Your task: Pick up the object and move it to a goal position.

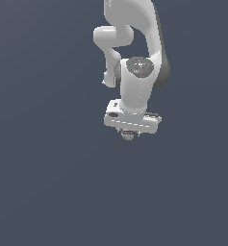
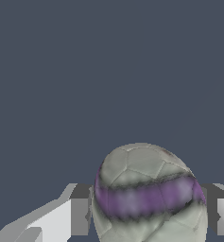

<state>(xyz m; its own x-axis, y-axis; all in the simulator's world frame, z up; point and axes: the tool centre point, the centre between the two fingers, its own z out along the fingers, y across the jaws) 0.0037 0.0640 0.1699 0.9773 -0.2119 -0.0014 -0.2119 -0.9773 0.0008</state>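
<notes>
Ball [image 2: 146, 196], mottled grey-beige with a purple band around it, sits between the end effector's [image 2: 149, 215] two fingers [image 2: 79, 210]; on my wrist feed each finger presses against one side of it, so I read a clenched grasp. From the exterior view, the ball peeks out just beneath the white arm [image 1: 137, 81], over plain grey-blue ground.

No readable text, labels, brands or numbers in either view. The glossy white robot arm [image 1: 134, 86] is unmarked; the small mottled grey-beige ball [image 2: 149, 196] carries just a plain purple band.
</notes>
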